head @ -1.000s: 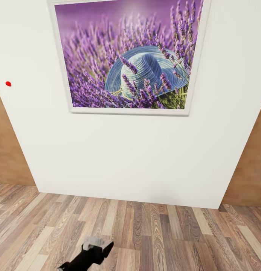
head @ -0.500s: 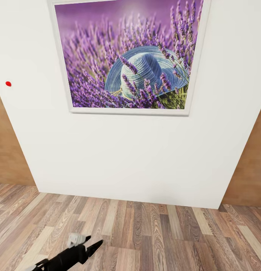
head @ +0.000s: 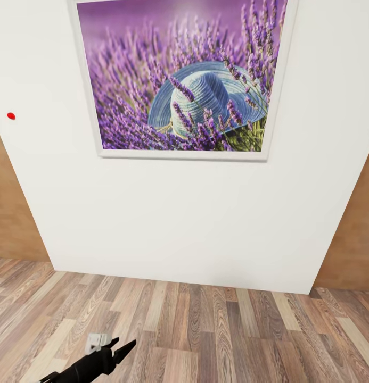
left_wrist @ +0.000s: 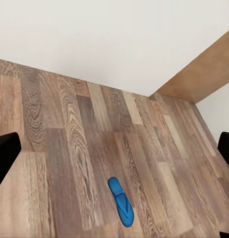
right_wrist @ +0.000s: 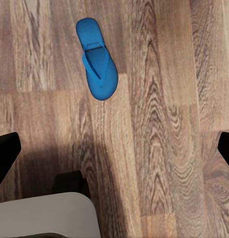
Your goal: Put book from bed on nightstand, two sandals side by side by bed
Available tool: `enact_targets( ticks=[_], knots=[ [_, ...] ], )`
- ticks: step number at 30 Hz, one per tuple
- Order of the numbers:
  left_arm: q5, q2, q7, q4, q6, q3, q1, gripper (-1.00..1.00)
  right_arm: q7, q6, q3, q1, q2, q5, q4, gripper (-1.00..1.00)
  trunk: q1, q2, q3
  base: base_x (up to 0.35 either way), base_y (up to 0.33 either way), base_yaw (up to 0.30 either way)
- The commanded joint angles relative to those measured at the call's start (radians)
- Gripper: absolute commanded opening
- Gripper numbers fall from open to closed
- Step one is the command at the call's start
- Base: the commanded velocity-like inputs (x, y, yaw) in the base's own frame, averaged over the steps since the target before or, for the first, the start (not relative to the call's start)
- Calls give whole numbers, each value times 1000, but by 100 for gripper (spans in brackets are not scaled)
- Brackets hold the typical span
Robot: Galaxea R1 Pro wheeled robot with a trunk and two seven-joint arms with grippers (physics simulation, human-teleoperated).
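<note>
Fingers [right_wrist: 6, 153] of both grippers spread, empty. Sandal step: bright blue flat sandal [right_wrist: 97, 59] at 12 o'clock; next, descend right gripper.

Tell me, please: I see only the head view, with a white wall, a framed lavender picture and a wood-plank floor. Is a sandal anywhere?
Observer: Yes. The left wrist view shows one bright blue flat sandal lying on the wood-plank floor.
Operator: And the right wrist view?
Observer: There a bright blue flat sandal lies on the floor too, strap up. I cannot tell whether it is the same one.
Operator: Is the right gripper holding anything?
Observer: No. The right gripper is open, with nothing between its fingers.
</note>
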Motion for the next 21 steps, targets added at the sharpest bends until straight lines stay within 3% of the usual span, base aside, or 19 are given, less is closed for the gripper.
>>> enact_targets(
  ticks=[1,9,13,18,19,20,21],
  knots=[
    [7,0,-2,2,9,1,-1,100,3,-3,-6,-1,1,3,0,100,4,-8,-4,0,0,0],
    [7,-1,1,8,7,-2,-1,100,3,2,-5,-1,0,6,-14,100,35,-64,-29,0,0,0],
    [5,-2,2,10,7,-4,-1,100,-2,65,-3,-2,1,10,-113,100,50,-92,-42,0,0,0],
    [5,-3,3,11,7,-5,-1,100,1,328,-3,-36,-2,8,-311,100,69,-127,-58,0,0,0],
    [5,-3,4,11,7,-5,-1,100,2,505,-3,-81,-3,6,-393,100,73,-134,-61,0,0,0],
    [5,-3,3,12,7,-5,-1,100,3,608,-3,-114,-3,6,-428,100,77,-141,-64,0,0,0],
    [5,-3,3,12,7,-5,-1,100,3,650,-3,-132,-3,6,-441,100,81,-148,-67,0,0,0]
  ],
)
